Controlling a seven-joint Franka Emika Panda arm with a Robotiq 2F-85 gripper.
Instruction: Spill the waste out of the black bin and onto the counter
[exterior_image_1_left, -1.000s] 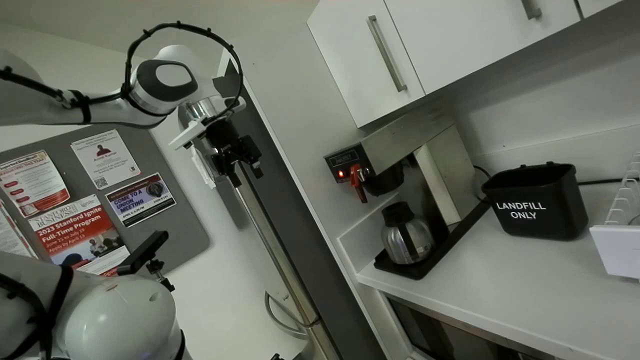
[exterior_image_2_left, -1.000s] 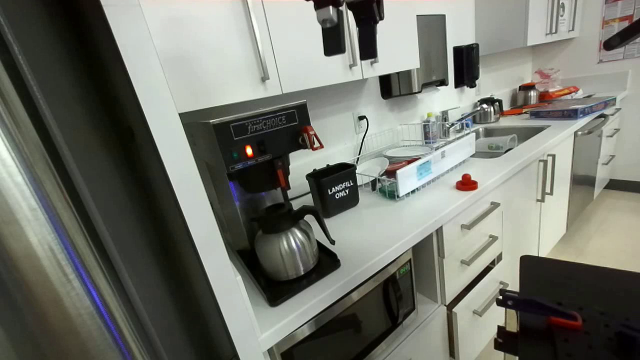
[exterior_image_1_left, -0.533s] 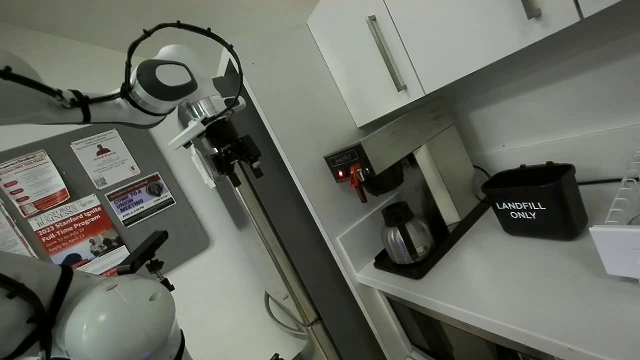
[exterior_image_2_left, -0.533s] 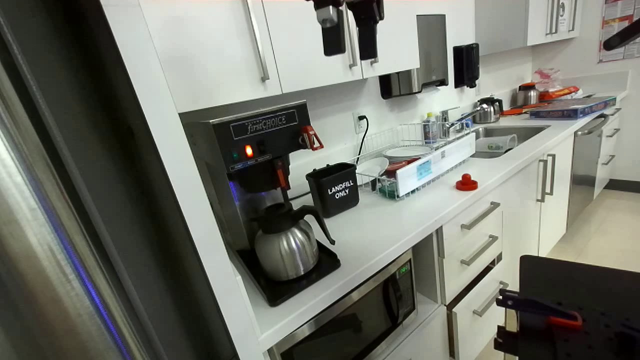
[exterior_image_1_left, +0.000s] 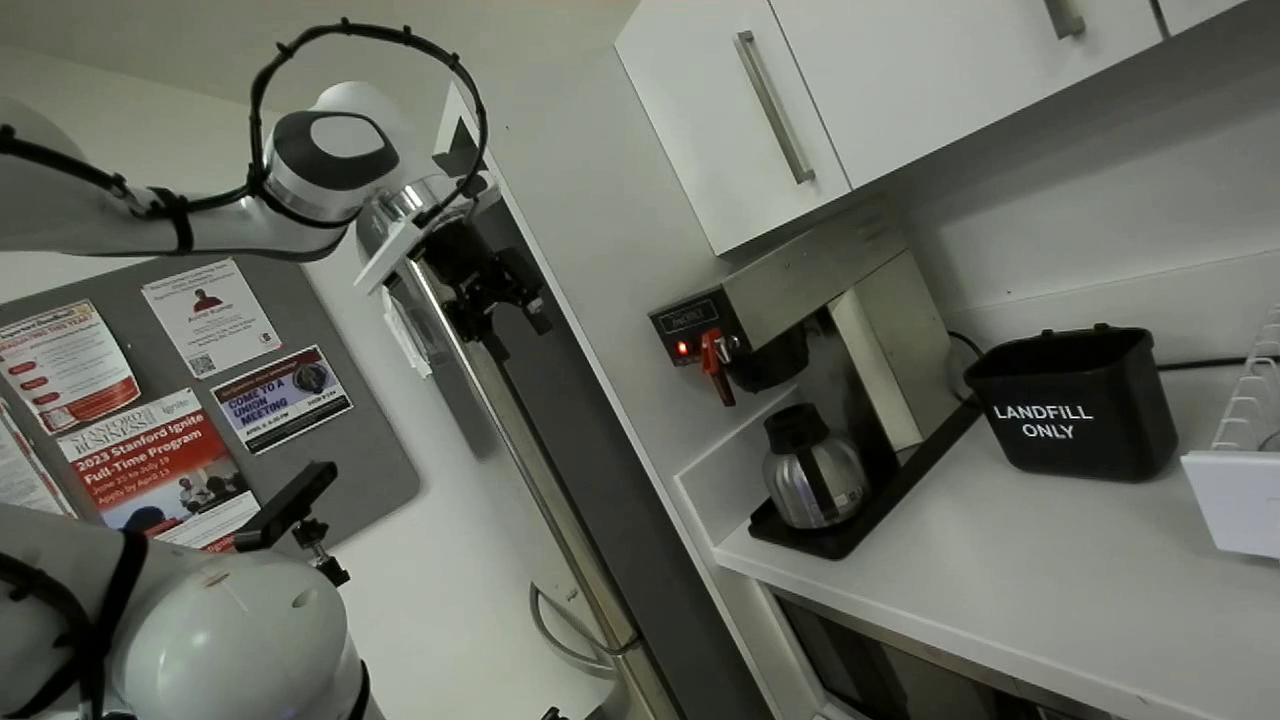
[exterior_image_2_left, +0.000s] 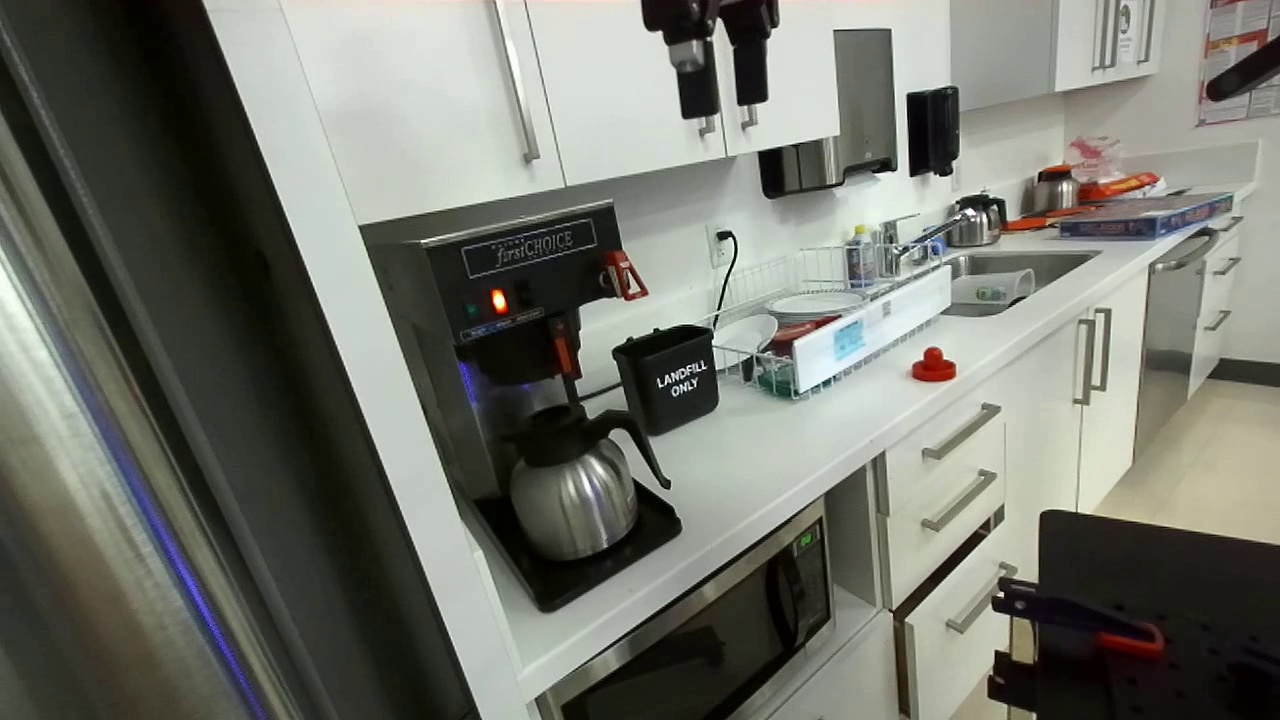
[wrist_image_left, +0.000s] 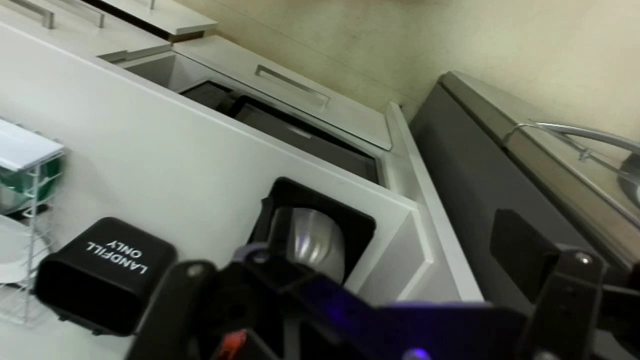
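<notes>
Between the coffee machine (exterior_image_2_left: 540, 270) and the dish rack (exterior_image_2_left: 875, 325), the black bin (exterior_image_2_left: 668, 380) stands upright on the bench (exterior_image_2_left: 755, 460), lettered side toward the front edge. Higher up and well apart from the bin hangs the hand (exterior_image_1_left: 518, 332), its 2 fingers (exterior_image_2_left: 700, 92) spread wide with nothing between them. What the coming move turns on is sideways offset: in the wrist view the bin lies out past 1 finger, toward the dish rack, while the steel carafe (wrist_image_left: 316, 240) shows nearer the middle. So the hand probably needs to travel across, past the coffee machine, and then down. The bin's mouth looks longer along the bench than across it, so closing over a rim wall, 1 finger inside and 1 outside, seems the likelier grip. The waste does not show; the bin's inside is too dark to tell.
</notes>
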